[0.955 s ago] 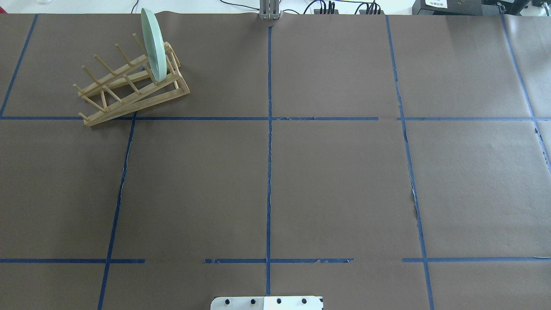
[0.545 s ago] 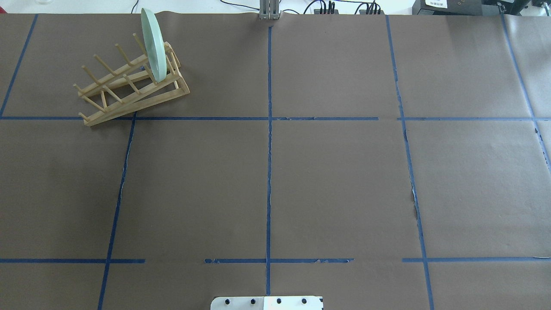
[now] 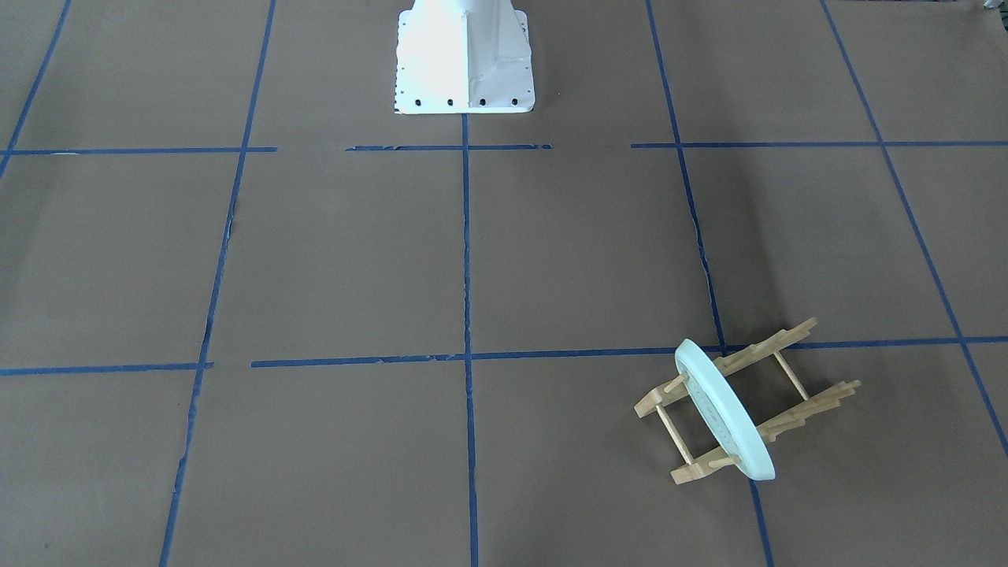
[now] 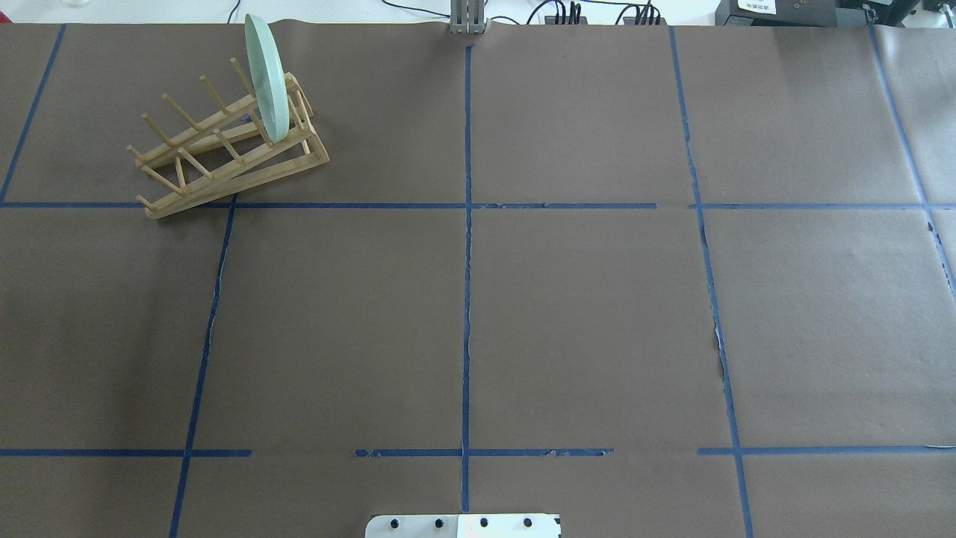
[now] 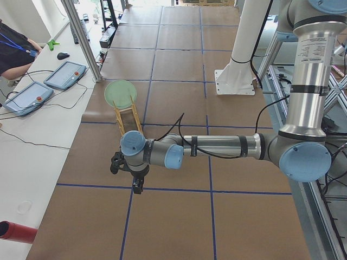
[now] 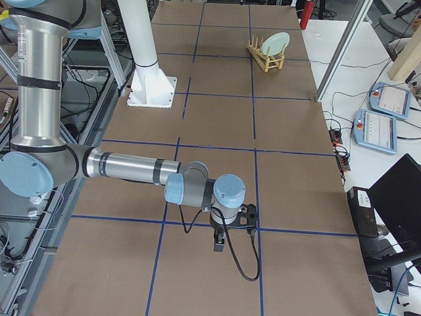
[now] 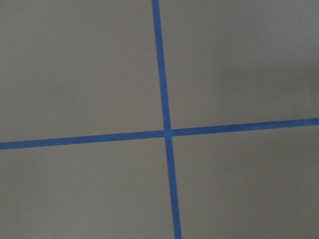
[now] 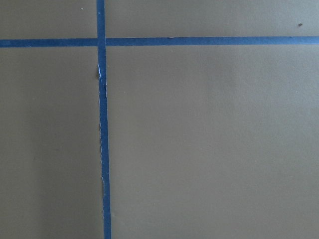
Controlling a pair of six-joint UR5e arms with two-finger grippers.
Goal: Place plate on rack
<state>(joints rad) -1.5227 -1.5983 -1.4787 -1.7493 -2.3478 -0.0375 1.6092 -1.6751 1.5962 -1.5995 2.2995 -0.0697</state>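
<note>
The pale mint-green plate [image 4: 267, 78] stands on edge between the pegs at one end of the light wooden rack [image 4: 224, 153], at the table's far left. Both also show in the front view, plate [image 3: 724, 409] and rack [image 3: 795, 409]. Neither gripper shows in the overhead or front view. My left gripper [image 5: 137, 185] shows only in the left side view, hanging over the paper well short of the rack [image 5: 128, 118]. My right gripper [image 6: 219, 242] shows only in the right side view, far from the plate [image 6: 277, 43]. I cannot tell whether either is open or shut. Both wrist views show only brown paper and blue tape.
Brown paper with a blue tape grid [image 4: 467, 224] covers the table. The robot's white base [image 3: 465, 55] stands at the near middle edge. Beyond the far edge lie tablets [image 5: 65, 74], cables and a metal post [image 5: 81, 38]. A red cylinder [image 5: 16, 230] lies on the side bench.
</note>
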